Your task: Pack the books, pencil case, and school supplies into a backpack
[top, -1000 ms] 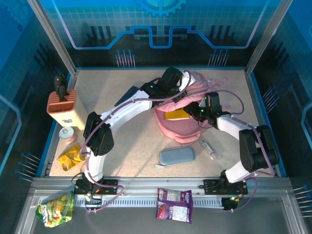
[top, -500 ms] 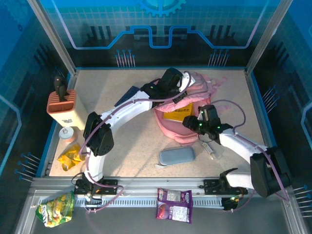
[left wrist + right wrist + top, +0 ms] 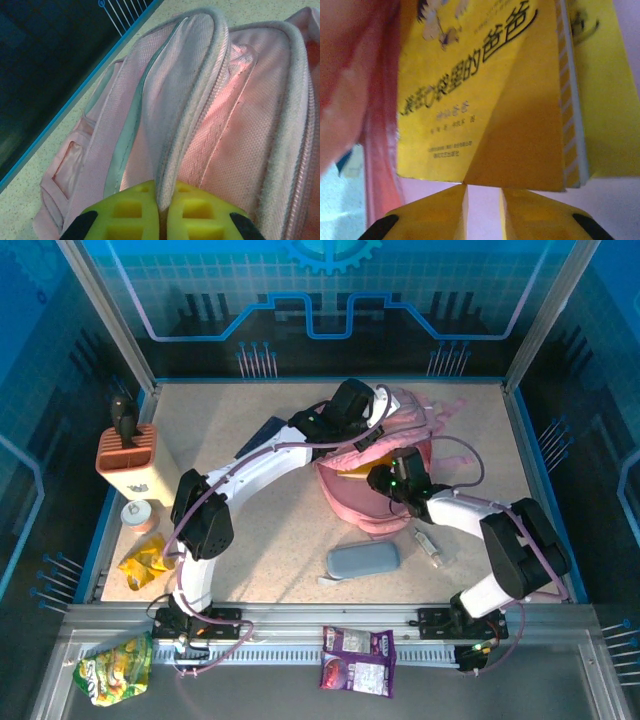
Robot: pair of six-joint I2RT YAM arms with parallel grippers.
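Seen from above, a pink backpack [image 3: 368, 512] lies open on a speckled table [image 3: 260, 540], slightly toward 2 o'clock from the table's middle. In the left wrist view, the left gripper [image 3: 161, 210] is closed tight on a raised zipper seam of the backpack [image 3: 240, 125], with the fabric pinched between its yellow-green fingers [image 3: 125, 215]. The right gripper [image 3: 378, 480] is placed at the bag's mouth. In its wrist view the right gripper [image 3: 484, 200] has its jaws only narrowly apart, with pink lining seen through the gap. The lower edge of a yellow book [image 3: 485, 100] with a cartoon cover sits just above the fingertips, inside the backpack [image 3: 380, 150]. A grey-blue pencil case [image 3: 363, 560] lies on the table at 6 o'clock from the backpack, near it but apart. A small clear tube [image 3: 428, 545] lies at 5 o'clock from the bag. An orange-and-cream block holder [image 3: 128, 462] stands at the table's 9 o'clock edge.
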